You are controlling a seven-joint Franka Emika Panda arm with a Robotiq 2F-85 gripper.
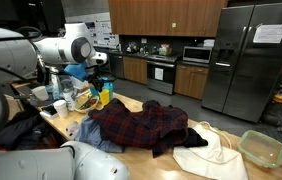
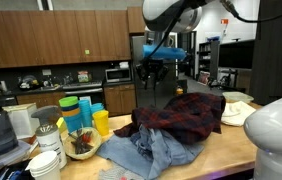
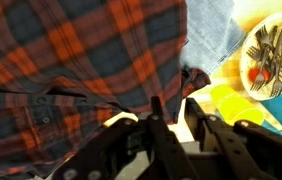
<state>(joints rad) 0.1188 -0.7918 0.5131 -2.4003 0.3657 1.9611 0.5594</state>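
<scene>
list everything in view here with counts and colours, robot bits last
plaid shirt: one, red and navy, crumpled mid-table below the gripper
denim garment: one, blue, beside the shirt
white cloth: one, white, beside the shirt
clear container: one, green-rimmed, table end
yellow cup: one, yellow, by the bowl
bowl of utensils: one, pale, near the cups
stacked cups: several, blue, green, orange, behind the yellow cup
refrigerator: one, steel, background
microwave: one, silver, background counter
gripper: one, black, above the shirt, jaws slightly apart, empty
</scene>
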